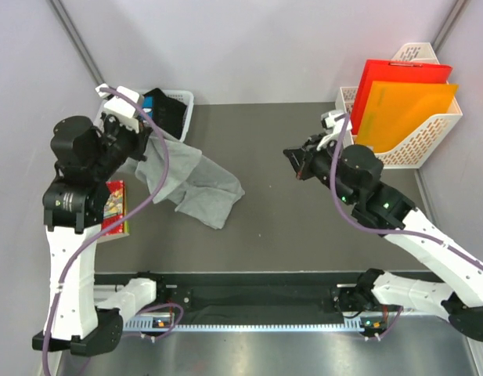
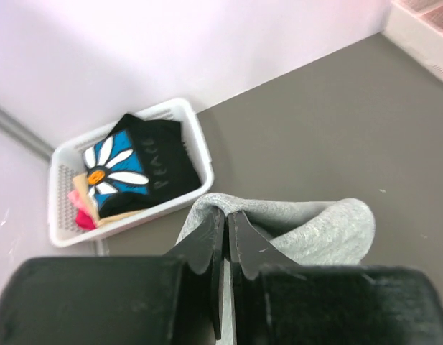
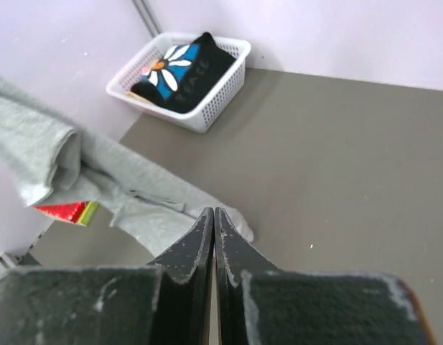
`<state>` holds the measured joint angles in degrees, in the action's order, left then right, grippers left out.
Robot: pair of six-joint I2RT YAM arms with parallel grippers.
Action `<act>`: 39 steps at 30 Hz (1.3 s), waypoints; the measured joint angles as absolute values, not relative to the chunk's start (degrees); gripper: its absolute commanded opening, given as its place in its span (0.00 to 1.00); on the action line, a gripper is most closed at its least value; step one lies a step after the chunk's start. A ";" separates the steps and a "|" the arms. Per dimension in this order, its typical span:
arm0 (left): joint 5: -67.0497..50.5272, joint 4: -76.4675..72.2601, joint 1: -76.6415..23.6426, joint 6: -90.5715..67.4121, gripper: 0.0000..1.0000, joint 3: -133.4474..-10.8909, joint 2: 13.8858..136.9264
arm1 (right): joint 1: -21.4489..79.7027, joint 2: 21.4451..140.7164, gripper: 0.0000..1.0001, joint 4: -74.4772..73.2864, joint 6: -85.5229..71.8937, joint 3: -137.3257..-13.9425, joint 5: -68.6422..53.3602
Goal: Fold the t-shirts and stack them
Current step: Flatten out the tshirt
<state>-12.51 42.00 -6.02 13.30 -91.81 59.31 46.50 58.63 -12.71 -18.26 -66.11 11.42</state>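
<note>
Grey t-shirt (image 1: 196, 184): one edge raised, pinched in left gripper (image 2: 227, 215), jaws nearly touching; rest trails on table (image 1: 304, 227). Pinch point hidden by arm from above. Black t-shirt (image 2: 160, 162) bunched in white basket (image 2: 201, 147), partly hidden. Red packet (image 1: 114, 205) half covered by left arm. Right gripper (image 3: 214, 215) closed, empty. Tees: more than two; grippers: two

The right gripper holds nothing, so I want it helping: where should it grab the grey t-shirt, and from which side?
Probably the loose end of the grey t-shirt lying on the table, approached from the right. The left gripper holds the other end lifted, so the cloth trails toward the right gripper.
</note>
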 measured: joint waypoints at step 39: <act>-46.28 57.43 -10.26 -1.39 0.00 -127.50 75.46 | 47.03 71.46 0.48 -8.62 -21.19 -51.99 10.55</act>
<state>-46.28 57.43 -10.26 -1.39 -127.50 75.46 47.03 71.46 -8.62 -21.19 -51.99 10.55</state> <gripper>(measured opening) 0.055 0.492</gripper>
